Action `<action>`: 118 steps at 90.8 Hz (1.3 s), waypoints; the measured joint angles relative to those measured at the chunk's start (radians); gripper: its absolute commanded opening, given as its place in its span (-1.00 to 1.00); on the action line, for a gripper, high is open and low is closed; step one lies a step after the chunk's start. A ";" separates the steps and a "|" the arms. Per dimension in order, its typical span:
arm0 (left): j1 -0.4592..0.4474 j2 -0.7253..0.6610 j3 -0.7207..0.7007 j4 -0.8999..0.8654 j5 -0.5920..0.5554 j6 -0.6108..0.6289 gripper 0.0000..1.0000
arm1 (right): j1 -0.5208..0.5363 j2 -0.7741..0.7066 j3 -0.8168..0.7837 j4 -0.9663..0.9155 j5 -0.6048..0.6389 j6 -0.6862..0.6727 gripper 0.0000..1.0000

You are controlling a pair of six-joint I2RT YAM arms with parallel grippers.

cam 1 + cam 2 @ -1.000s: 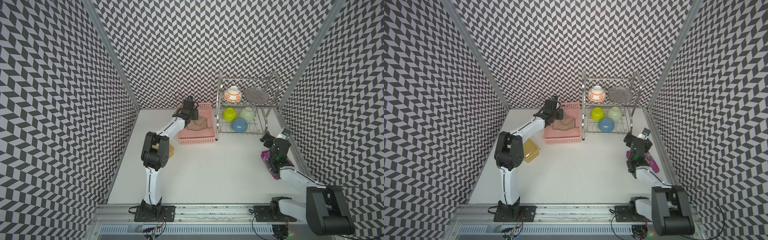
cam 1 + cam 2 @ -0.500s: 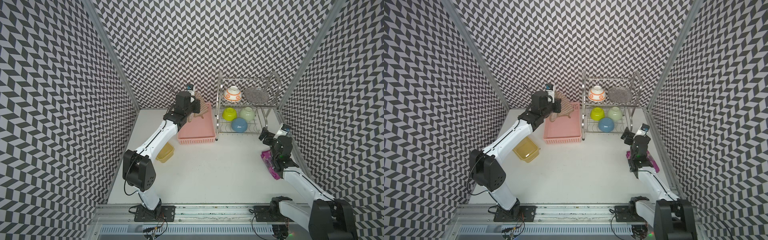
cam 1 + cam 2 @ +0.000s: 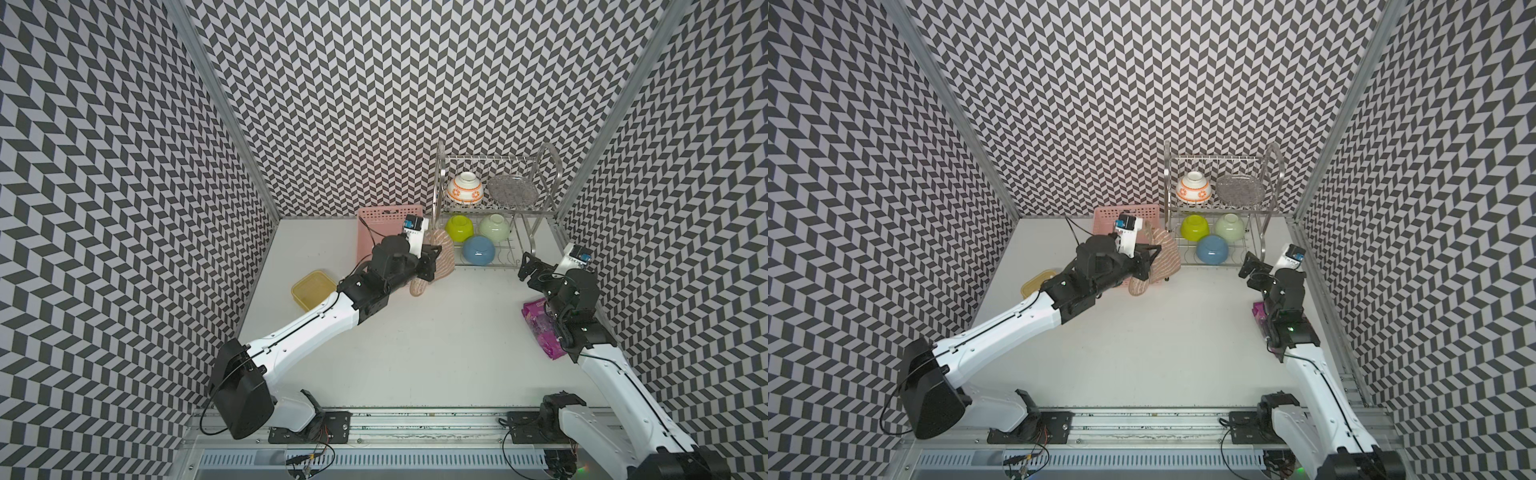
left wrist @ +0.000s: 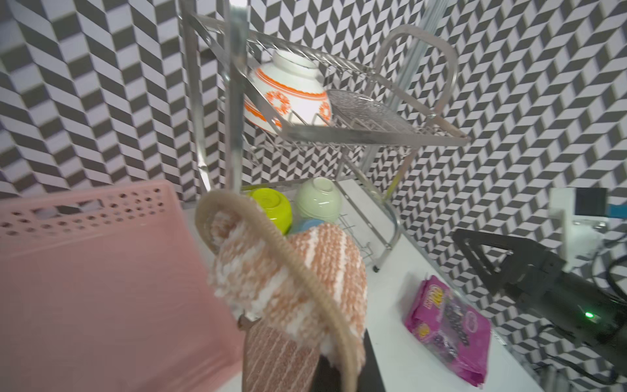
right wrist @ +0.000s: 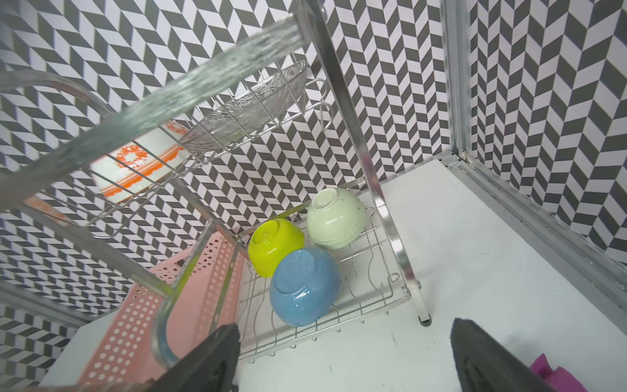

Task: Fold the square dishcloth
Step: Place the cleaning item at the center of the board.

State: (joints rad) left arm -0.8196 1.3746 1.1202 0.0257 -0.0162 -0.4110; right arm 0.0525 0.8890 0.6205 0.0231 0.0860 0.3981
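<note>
Found the left gripper (image 3: 433,262) clamped shut on the square dishcloth (image 3: 443,255), bunched up and dangling in folds right at the fingertips, above the corner of the pink basket (image 3: 374,216). Couldn't tell whether the lowest fold touched the basket rim. Got a close look at the dishcloth (image 4: 295,271) in the left wrist view: tan and cream stripes, brown edging looping over the top.

Spotted the right gripper (image 3: 528,270) spread wide with nothing in it, hovering over bare white bench (image 3: 436,357), well apart from the cloth.

Noticed a metal dish rack (image 3: 549,166) just beyond both grippers, up against the back wall. Counted an orange-patterned bowl (image 3: 464,189) and a glass plate (image 3: 511,191) on the upper shelf, then a lime bowl (image 3: 459,228), a pale green bowl (image 3: 493,227) and a blue bowl (image 3: 478,251) below, bowls all upside down.

Clocked a yellow container (image 3: 313,289) back along the left arm from its gripper, and a magenta snack packet (image 3: 540,328) partly under the right arm, behind its gripper.

Had black-and-white chevron walls (image 3: 374,104) on three sides, aluminium posts (image 3: 226,112) in the corners, and a metal rail (image 3: 415,419) along the front under both arm bases.
</note>
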 measured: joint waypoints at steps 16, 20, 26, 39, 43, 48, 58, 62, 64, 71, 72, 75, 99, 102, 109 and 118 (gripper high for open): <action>-0.135 -0.056 -0.203 0.156 -0.044 -0.155 -1.00 | 0.006 -0.038 0.036 -0.135 -0.056 0.007 1.00; -0.166 -0.060 -0.236 0.185 -0.058 -0.184 -1.00 | 0.008 -0.040 0.043 -0.166 -0.069 0.006 0.99; -0.204 -0.063 -0.279 0.231 -0.077 -0.229 -1.00 | 0.015 -0.038 0.051 -0.206 -0.091 0.003 0.98; -0.223 -0.076 -0.403 0.323 -0.111 -0.322 -1.00 | 0.051 -0.012 0.060 -0.273 -0.121 -0.013 0.97; -0.223 -0.076 -0.449 0.345 -0.128 -0.354 -0.97 | 0.071 0.005 0.061 -0.291 -0.122 -0.016 0.97; -0.222 -0.076 -0.510 0.369 -0.149 -0.391 -0.91 | 0.098 0.027 0.061 -0.306 -0.121 -0.023 0.97; -0.220 -0.076 -0.620 0.381 -0.204 -0.445 -0.72 | 0.168 0.076 0.061 -0.319 -0.114 -0.032 0.96; -0.220 -0.076 -0.652 0.383 -0.227 -0.460 -0.63 | 0.198 0.096 0.061 -0.318 -0.111 -0.033 0.95; -0.220 -0.076 -0.665 0.382 -0.238 -0.463 -0.58 | 0.216 0.109 0.061 -0.317 -0.109 -0.034 0.95; -0.211 -0.080 -0.700 0.383 -0.274 -0.477 -0.44 | 0.274 0.151 0.059 -0.312 -0.101 -0.035 0.94; -0.210 -0.082 -0.703 0.383 -0.280 -0.480 -0.42 | 0.283 0.158 0.059 -0.310 -0.099 -0.035 0.94; -0.204 -0.090 -0.714 0.382 -0.291 -0.481 -0.35 | 0.309 0.177 0.056 -0.306 -0.095 -0.035 0.94; -0.135 -0.172 -0.785 0.351 -0.363 -0.476 0.22 | 0.493 0.257 0.000 -0.262 -0.089 -0.036 0.83; -0.126 -0.184 -0.790 0.334 -0.369 -0.477 0.22 | 0.521 0.258 -0.008 -0.257 -0.081 -0.036 0.80; -0.103 -0.216 -0.799 0.285 -0.380 -0.478 0.22 | 0.591 0.257 -0.025 -0.250 -0.069 -0.037 0.73; -0.067 -0.268 -0.806 0.216 -0.382 -0.478 0.19 | 0.694 0.257 -0.040 -0.241 -0.035 -0.036 0.59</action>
State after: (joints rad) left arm -0.8864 1.1069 0.3138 0.2420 -0.3981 -0.8894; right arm 0.7467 1.1465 0.5804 -0.2184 0.0513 0.3618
